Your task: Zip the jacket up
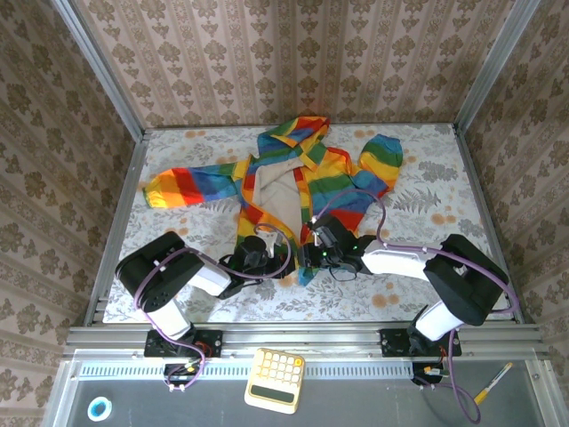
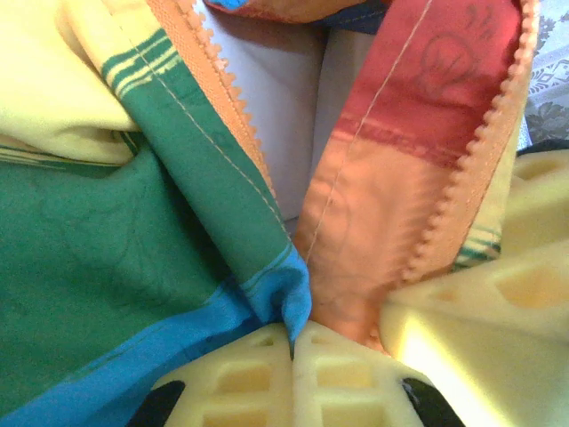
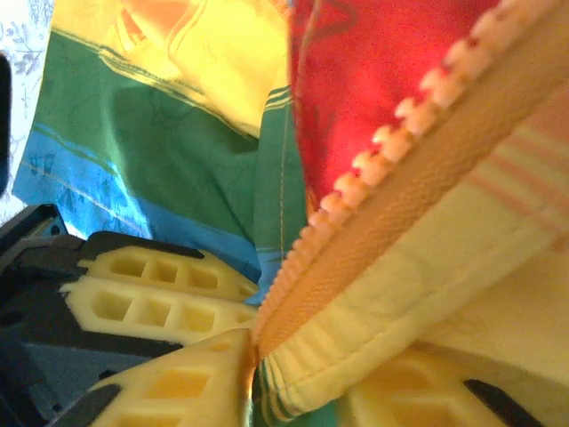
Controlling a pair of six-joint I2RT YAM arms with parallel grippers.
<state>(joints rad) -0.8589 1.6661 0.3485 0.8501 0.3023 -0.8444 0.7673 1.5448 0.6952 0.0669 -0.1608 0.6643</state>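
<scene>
The rainbow-striped jacket (image 1: 302, 182) lies open on the table, with its hood at the back and the beige lining showing. Both grippers meet at its bottom hem. My left gripper (image 1: 258, 253) is shut on the blue hem corner (image 2: 289, 298) of one front panel, beside that panel's orange zipper teeth (image 2: 222, 84). My right gripper (image 1: 317, 242) is closing on the bottom end of the other zipper tape (image 3: 373, 222) and its yellow hem (image 3: 356, 356). The two zipper halves are apart. In the left wrist view the right gripper's cream fingers (image 2: 524, 294) press close. The left gripper's fingers (image 3: 151, 294) sit alongside in the right wrist view.
A floral cloth (image 1: 427, 267) covers the table, inside a metal frame (image 1: 302, 336). On the near ledge are a yellow calculator (image 1: 276, 380), a blue tape roll (image 1: 100, 408) and a pen (image 1: 492, 382). One sleeve (image 1: 187, 185) stretches left.
</scene>
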